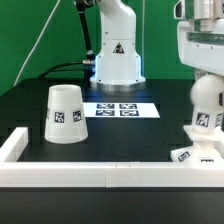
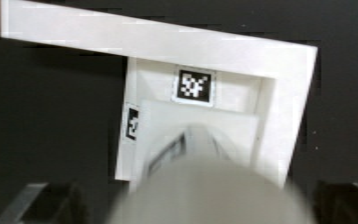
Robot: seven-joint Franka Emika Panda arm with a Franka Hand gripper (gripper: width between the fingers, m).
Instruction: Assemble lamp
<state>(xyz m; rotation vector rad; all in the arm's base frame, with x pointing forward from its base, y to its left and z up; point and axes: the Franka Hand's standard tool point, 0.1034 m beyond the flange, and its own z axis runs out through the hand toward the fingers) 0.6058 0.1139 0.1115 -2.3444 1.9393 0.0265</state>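
Observation:
The round bulb (image 1: 205, 100) stands upright, neck down, on the small flat base (image 1: 197, 153) at the exterior view's right, close to the white front wall. My gripper (image 1: 203, 74) hangs right over the bulb's top. In the wrist view the bulb (image 2: 202, 185) is a blurred pale shape between my dark fingers (image 2: 41, 205), with a dark gap on each side, so the gripper (image 2: 197, 212) looks open. The base (image 2: 202, 100) with its tag lies beyond it. The tapered shade (image 1: 65, 113) stands mouth down at the exterior view's left.
A low white wall (image 1: 100, 176) runs along the front and up the exterior view's left; its corner shows in the wrist view (image 2: 158, 35). The marker board (image 1: 118, 110) lies mid-table. The robot pedestal (image 1: 115, 55) stands behind it.

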